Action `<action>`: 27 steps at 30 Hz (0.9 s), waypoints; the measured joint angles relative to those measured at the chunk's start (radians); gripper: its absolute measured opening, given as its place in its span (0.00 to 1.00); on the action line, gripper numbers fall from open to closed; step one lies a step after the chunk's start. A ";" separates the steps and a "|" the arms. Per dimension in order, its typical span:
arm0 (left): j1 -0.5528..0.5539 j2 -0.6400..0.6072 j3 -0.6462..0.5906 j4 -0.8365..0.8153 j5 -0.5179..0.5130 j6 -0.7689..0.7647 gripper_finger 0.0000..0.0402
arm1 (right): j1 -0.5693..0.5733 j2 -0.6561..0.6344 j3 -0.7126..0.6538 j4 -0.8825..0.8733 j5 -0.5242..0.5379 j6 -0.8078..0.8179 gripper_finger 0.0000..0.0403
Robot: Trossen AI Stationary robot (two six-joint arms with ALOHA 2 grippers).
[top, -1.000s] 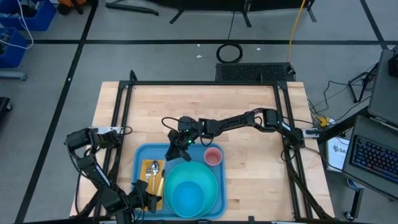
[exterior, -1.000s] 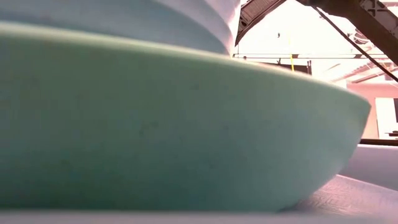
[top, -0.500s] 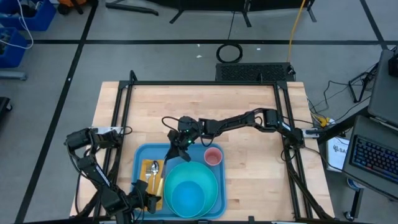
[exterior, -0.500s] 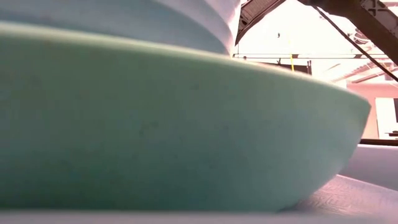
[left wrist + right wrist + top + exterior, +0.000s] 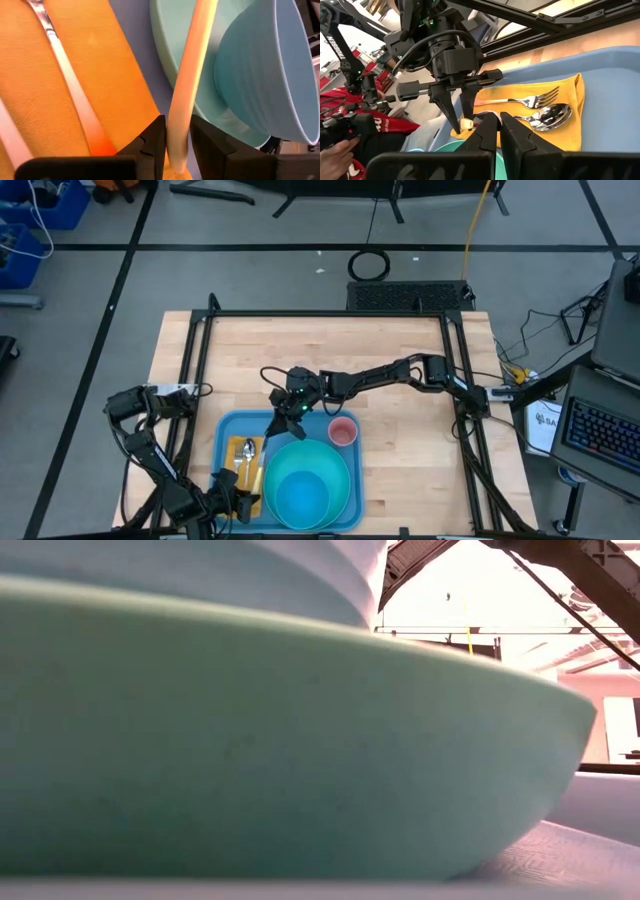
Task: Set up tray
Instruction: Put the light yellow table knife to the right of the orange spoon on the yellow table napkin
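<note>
Tray place: the tray [image 5: 228, 430] lies on the wooden table [image 5: 300, 350] in the lower middle of the high view, near the table's lower edge.
Tray axis: its long side appears to run left to right across the picture, its edges square with the table's edges. It lies flat, rim up.
On the tray, left part: an orange napkin [image 5: 258, 480] with its long side running up and down the picture. A spoon [image 5: 247, 450] and a fork [image 5: 530, 100] lie on it side by side.
On the tray, centre and lower right: a round turquoise plate [image 5: 283, 458] with a light blue bowl [image 5: 300, 492] standing in it.
On the tray, upper right corner: a small pink cup [image 5: 343, 431], upright, just beside the plate.
Left gripper: the left gripper [image 5: 243, 502] is at the lower end of the napkin, low in the high view. In its wrist view its fingers [image 5: 152, 145] press on both sides of a pale handle [image 5: 187, 95], which lies between the napkin and the plate.
Right gripper: the right gripper [image 5: 280, 423] hangs over the tray's upper edge, above the plate. Its fingers [image 5: 487, 132] are together with the blade of the left gripper's knife between them.
Low view: the side of the plate [image 5: 250, 760] fills nearly the whole picture, with the bowl [image 5: 200, 580] above it.
</note>
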 joint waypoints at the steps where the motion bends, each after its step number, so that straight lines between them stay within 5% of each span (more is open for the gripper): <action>1: 0.000 0.000 0.000 0.000 0.000 0.000 0.22 | 0.000 0.000 0.000 0.000 0.001 0.001 0.00; 27: -0.003 0.000 0.000 -0.001 0.019 0.083 0.31 | -0.001 0.001 0.000 -0.034 0.028 0.025 0.00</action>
